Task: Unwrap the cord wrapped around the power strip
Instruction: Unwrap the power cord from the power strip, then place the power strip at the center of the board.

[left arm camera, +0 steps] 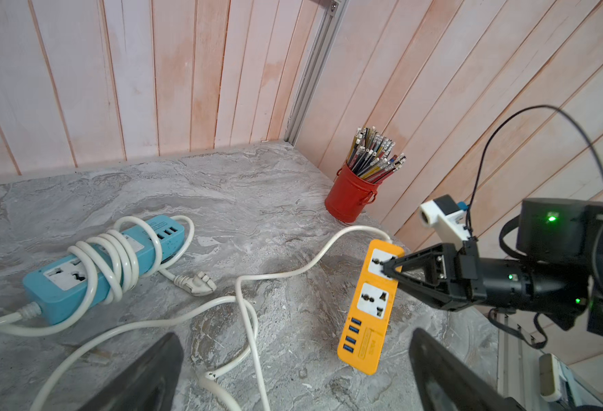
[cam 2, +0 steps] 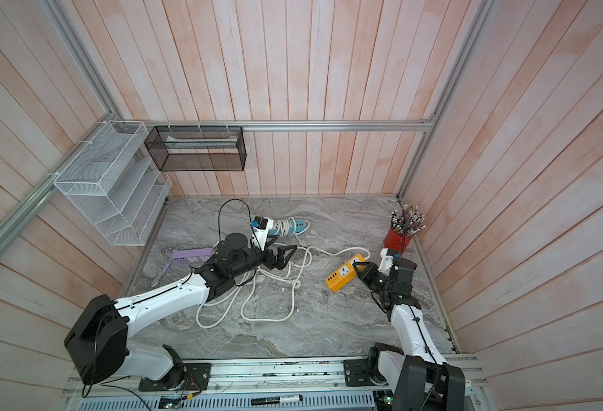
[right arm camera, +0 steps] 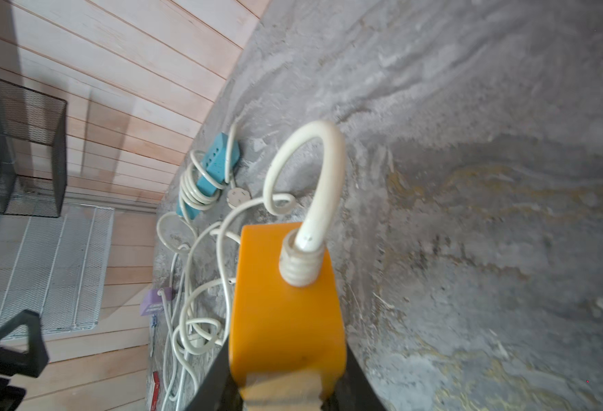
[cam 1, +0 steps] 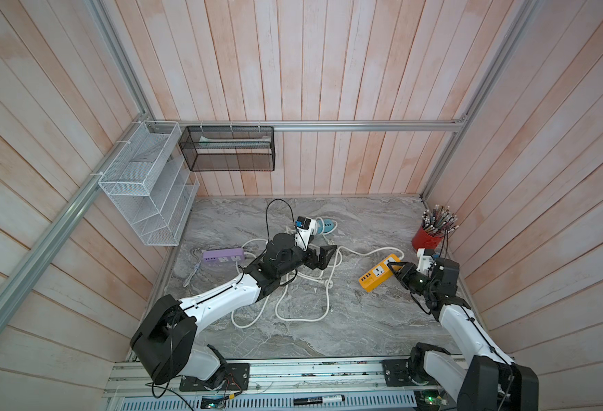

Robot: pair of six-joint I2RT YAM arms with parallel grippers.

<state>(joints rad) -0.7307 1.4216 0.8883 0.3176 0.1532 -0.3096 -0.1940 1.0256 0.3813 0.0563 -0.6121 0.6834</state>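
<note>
**Top view, left to right; clock directions read with the far wall at 12.** At 9 o'clock on the desk (cam 1: 364, 327) lies a purple power strip (cam 1: 223, 255). At centre the left gripper (cam 1: 325, 257) hangs spread and empty over loose loops of white cord (right arm camera: 330, 178). Toward 12 o'clock a blue power strip (left arm camera: 49, 297) lies with its own cord wound round its middle. At 3 o'clock is the orange power strip (cam 1: 378, 272), bare of coils. The right gripper (cam 1: 394, 267) pinches it across its width, near the end where the cord leaves. A red cup (cam 1: 422, 239) of pencils stands at 2 o'clock.

**Step.** The unwinding of the orange strip appears finished or nearly so. The next move probably calls for setting the strip flat and drawing the cord clear of the tangle. If the blue strip is also meant, it needs a fresh grip on its plug.

**Orientation.** The orange strip's long axis runs from 8 to 2 o'clock. Its cord end points to 2 and its small ports to 8, sockets facing up.
</note>
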